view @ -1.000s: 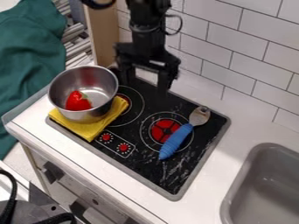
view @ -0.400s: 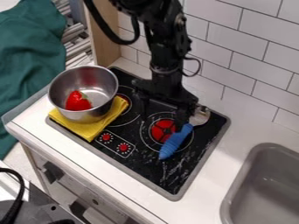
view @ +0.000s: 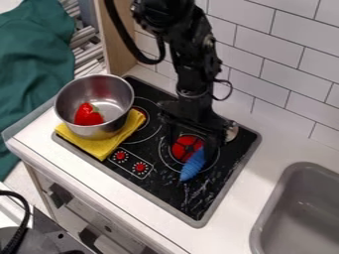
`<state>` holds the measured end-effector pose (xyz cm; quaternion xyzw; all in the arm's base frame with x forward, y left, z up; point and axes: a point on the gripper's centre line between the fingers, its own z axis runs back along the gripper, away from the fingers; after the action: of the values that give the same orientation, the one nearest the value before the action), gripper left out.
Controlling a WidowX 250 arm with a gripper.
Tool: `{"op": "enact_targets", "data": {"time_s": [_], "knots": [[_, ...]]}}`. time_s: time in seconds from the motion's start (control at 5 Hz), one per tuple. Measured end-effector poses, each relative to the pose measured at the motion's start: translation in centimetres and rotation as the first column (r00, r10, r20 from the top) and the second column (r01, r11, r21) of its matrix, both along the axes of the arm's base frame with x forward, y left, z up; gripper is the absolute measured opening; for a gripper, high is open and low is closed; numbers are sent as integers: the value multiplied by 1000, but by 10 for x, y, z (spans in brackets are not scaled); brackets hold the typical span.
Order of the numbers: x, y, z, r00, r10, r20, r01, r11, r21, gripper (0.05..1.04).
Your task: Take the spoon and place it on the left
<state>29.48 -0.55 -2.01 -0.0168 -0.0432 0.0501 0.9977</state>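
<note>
Gripper spread above the spoon

You are seeing small white marks ringing the two red knobs (view: 140, 167) on the stove (view: 162, 187), with a thin white line framing the pair; the marks are too small for you to be reading.

The spoon (view: 193, 166) is lying slantwise across the right-hand burner (view: 186, 147), its long axis running from upper right to lower left in the camera view. Its blue handle is pointing down and left, toward the stove's front edge, while its metal head (view: 232, 132) is pointing up and right, toward the tiled wall (view: 285, 84). The arm is covering part of the spoon between the two ends.

Your gripper (view: 192, 146) is hanging over that burner with its two fingers standing apart, one on the burner's left and the other over the upper part of the handle. You cannot be telling from this angle whether that finger is touching the spoon.

To the left, the pot (view: 79, 127) is resting on the yellow cloth (view: 100, 147), holding a red pepper (view: 88, 115). The sink (view: 291, 218) is sitting at the lower right, set into the white surface (view: 232, 218).
</note>
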Motion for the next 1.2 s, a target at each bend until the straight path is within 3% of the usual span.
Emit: {"op": "enact_targets", "data": {"time_s": [0.4, 0.8, 1.0, 1.2], "knots": [[1, -11, -5, 1000, -21, 12, 21, 1000, 0, 1010], [1, -14, -22, 1000, -19, -22, 19, 1000, 12, 1010], [3, -14, -23, 1000, -25, -18, 25, 999, 20, 958], [6, -14, -24, 1000, -26, -10, 26, 999, 23, 673]]}}
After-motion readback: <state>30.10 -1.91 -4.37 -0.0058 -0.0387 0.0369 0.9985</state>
